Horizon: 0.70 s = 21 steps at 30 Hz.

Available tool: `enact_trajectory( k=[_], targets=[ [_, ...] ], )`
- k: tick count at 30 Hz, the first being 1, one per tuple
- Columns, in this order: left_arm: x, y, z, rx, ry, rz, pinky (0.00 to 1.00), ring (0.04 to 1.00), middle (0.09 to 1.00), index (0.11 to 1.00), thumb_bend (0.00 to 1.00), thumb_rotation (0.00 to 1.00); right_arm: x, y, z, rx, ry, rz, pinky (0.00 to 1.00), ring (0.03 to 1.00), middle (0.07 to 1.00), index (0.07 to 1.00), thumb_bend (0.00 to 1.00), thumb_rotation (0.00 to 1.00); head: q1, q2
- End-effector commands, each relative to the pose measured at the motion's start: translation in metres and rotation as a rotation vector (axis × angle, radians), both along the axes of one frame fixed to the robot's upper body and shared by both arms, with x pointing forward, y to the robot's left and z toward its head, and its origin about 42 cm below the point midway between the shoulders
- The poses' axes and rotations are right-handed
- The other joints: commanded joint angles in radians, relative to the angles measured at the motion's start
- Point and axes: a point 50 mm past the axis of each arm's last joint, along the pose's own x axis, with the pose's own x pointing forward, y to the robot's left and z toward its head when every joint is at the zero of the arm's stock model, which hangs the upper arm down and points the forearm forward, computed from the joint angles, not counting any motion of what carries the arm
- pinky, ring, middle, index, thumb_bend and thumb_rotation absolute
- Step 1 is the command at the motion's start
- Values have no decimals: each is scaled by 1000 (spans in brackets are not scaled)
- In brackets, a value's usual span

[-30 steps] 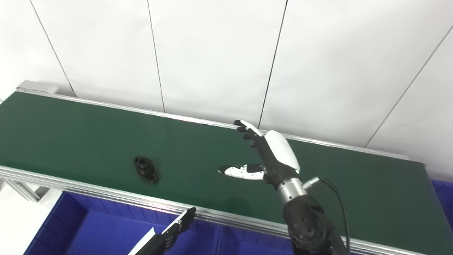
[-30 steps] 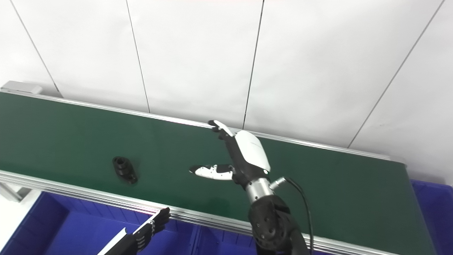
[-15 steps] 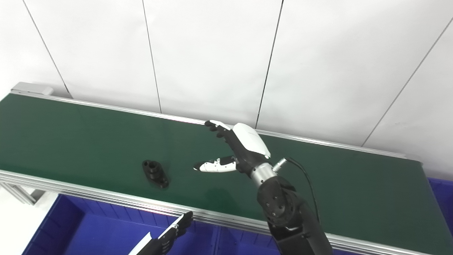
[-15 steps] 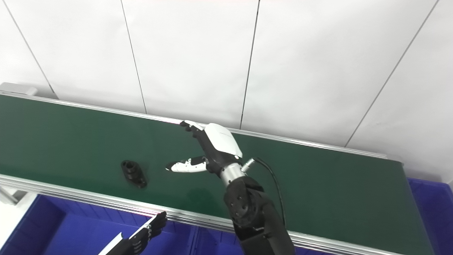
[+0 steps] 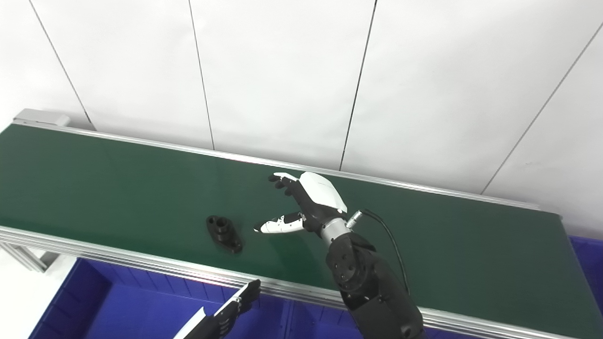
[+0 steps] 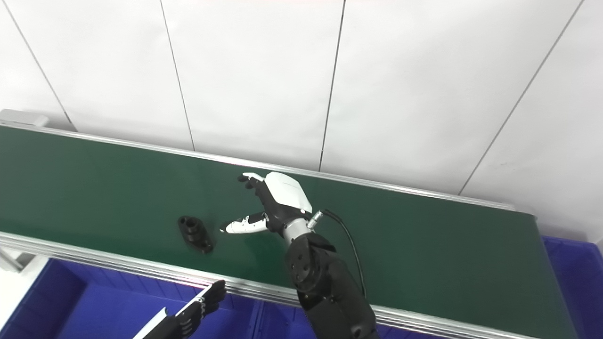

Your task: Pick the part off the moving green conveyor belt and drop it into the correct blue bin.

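Since the earlier pictures your right hand (image 5: 308,202) has swung leftward over the belt and dropped lower, while the part (image 5: 224,233) has ridden the green conveyor belt (image 5: 118,188) rightward toward it; the gap between thumb and part is now small, though they are not touching.

You are early in the task. Nothing is picked yet: the part lies flat on the belt, near its front rail, just left of your right thumb. What is left is the whole grasp, the lift clear of the rail, the carry, and the drop into a bin. My judgement is that the closing moment is very near, since the part is travelling into the spread of your hand.

Your right hand is wide open and holds nothing, fingers reaching up and away toward the far rail, thumb stretched left along the belt. Your left hand (image 5: 235,303) waits low in front of the belt, over the blue bin (image 5: 118,306); only part of its white shell and its dark fingers show (straight and together, nothing in them as far as you can see), so I cannot tell its state with any confidence.

Around the work: white wall panels (image 5: 282,70) behind the belt, the aluminium front rail (image 5: 141,261), blue bins below it, and another blue bin (image 5: 586,263) at the far right end. Which bin is the correct one you cannot tell from here.

In the way: only the front rail, which the part must clear on its way down to a bin. The cable (image 5: 391,240) at your right wrist loops over the belt but sits well apart from the part.
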Motion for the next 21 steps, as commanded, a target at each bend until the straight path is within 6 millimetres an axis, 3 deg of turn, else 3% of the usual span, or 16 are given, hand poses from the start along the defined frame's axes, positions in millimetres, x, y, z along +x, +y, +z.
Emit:
enact_trajectory(
  k=[1, 12, 21],
  targets=[
    [4, 0, 7, -10, -60, -6, 1000, 1000, 1000, 1000, 716, 522, 7, 14, 24, 23, -83, 29, 728, 781, 814, 858, 737, 344, 1, -1],
    [3, -5, 8, -13, -64, -9, 966, 1000, 1000, 1000, 730, 530, 16, 23, 9, -54, -73, 44, 728, 792, 829, 848, 739, 345, 18, 22],
    [1, -7, 12, -10, -79, -12, 953, 1000, 1000, 1000, 745, 533, 9, 29, -7, -100, -56, 68, 712, 781, 819, 835, 760, 344, 38, 51]
  ],
)
